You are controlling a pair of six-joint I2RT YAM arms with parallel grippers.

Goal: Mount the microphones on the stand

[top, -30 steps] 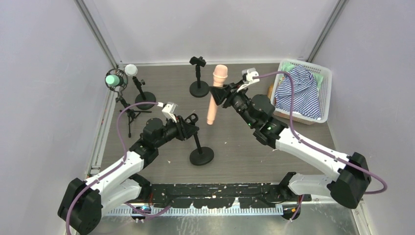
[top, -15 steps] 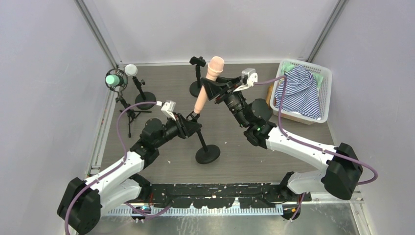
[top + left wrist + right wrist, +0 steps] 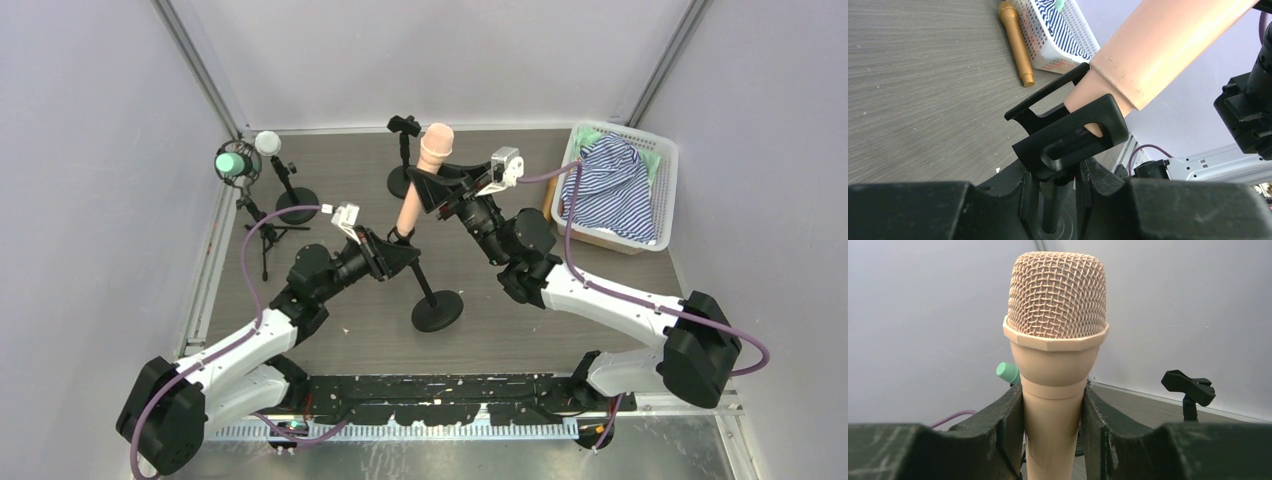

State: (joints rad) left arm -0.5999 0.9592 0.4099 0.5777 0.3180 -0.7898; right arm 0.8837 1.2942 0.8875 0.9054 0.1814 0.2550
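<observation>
Right end effector (image 3: 1052, 410) is closed on the peach-pink microphone (image 3: 436, 143) just under the collar below its mesh head. The tail angles down into the black clip (image 3: 1068, 135) of the stand (image 3: 437, 312), seemingly just entered between the clip's arms. I judge the body stiff, smooth and tapered, light but head-heavy, so it could slide in the grip; holding high on the body, off the dentable mesh, suits it. Left end effector (image 3: 1054, 190) is shut round the stand's pole beneath the clip, stand tilted. Golden-brown microphone (image 3: 1017, 42) lies on the counter (image 3: 923, 100) beside the basket (image 3: 1058, 30); mint green microphone (image 3: 232, 162) and white microphone (image 3: 267, 142) are mounted far left
</observation>
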